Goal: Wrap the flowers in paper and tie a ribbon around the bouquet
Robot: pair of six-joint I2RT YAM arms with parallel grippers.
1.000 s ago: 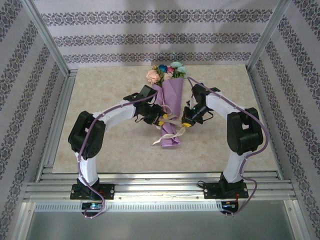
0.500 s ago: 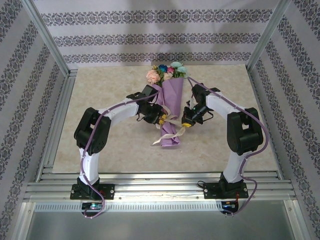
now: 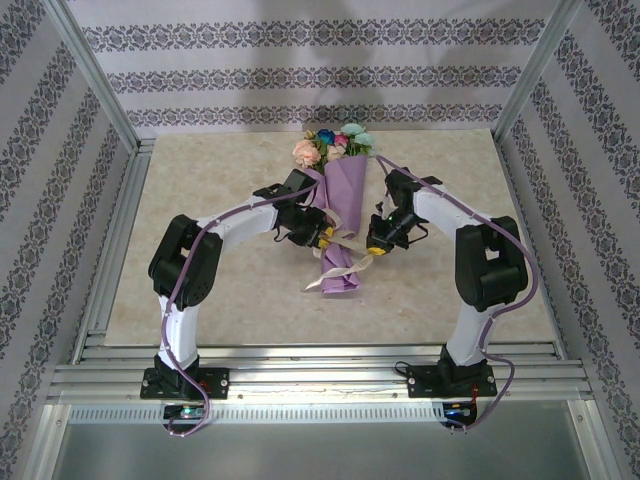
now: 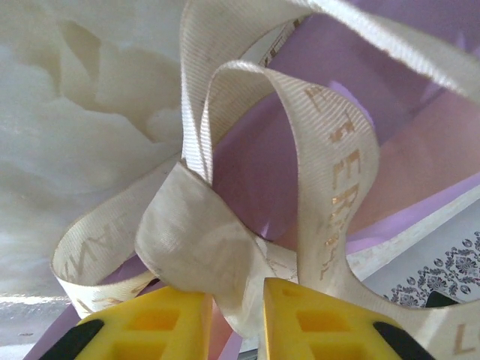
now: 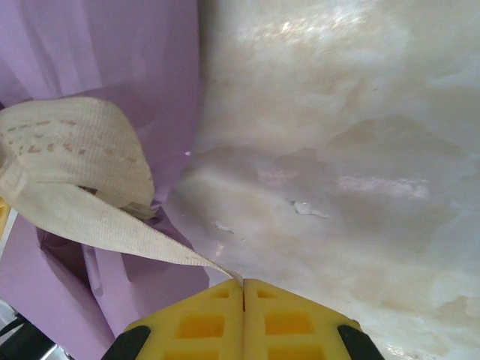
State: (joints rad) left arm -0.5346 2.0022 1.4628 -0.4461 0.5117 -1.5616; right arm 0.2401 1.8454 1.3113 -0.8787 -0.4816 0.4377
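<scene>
Where the overhead camera looks down, the bouquet [image 3: 340, 200] lies at the centre of the frame on a pale marbled table [image 3: 200, 200]. Its flowers [image 3: 330, 146] point to the top of the frame and the narrow end of the lilac paper [image 3: 337, 282] points down. The left gripper [image 3: 323, 239] sits against the cone's left side and the right gripper [image 3: 376, 244] just beside its right side, with the cream ribbon [image 3: 347, 257] crossing the cone's narrow part between them. From the left wrist camera, the left gripper [image 4: 236, 322] is at the bottom edge. Its yellow fingers [image 4: 150, 326] are a little apart around a loose fold of ribbon [image 4: 330, 150], which loops upward with gold lettering in front of the paper [image 4: 420, 142]. From the right wrist camera, the right gripper [image 5: 244, 315] is at the bottom centre. Its yellow fingers [image 5: 292, 322] are pressed together, clamping the ribbon's end at their tips. The ribbon [image 5: 75, 150] runs to the left edge over the paper [image 5: 112, 45], and the table [image 5: 337, 150] takes up the right of the frame.
</scene>
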